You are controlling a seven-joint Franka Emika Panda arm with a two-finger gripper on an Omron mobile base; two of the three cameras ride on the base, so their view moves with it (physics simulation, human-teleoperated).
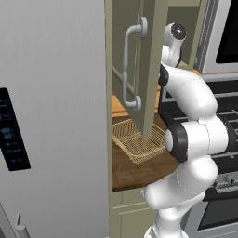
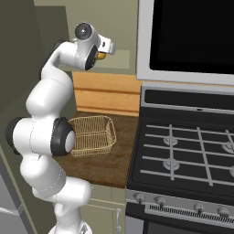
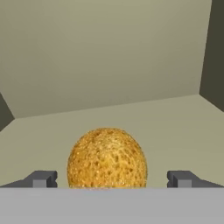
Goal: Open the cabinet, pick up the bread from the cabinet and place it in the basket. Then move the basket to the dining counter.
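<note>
My gripper (image 3: 111, 179) stands wide apart inside the cabinet (image 1: 148, 69), one finger tip at 8 o'clock and the other at 4 o'clock in the hand view, with the bread (image 3: 107, 158) sitting between them — clear gaps show on both sides, so neither tip touches it. The bread rests on the cabinet's pale olive shelf floor, well forward of the back wall; bare floor runs behind it toward 12 o'clock, and a dark side wall closes in at 2 o'clock.

From the left base view the cabinet door hangs swung open, its lower edge above the basket (image 1: 138, 139) and its grey handle (image 1: 131, 65) facing left. My wrist reaches past the door's right edge. In the right base view a sliver of the bread's gold shows just beside my hand.

The basket lies on the short wood counter (image 2: 105, 162), between the fridge (image 1: 51, 116) and the stove (image 2: 187, 151), near the stove's left edge.
</note>
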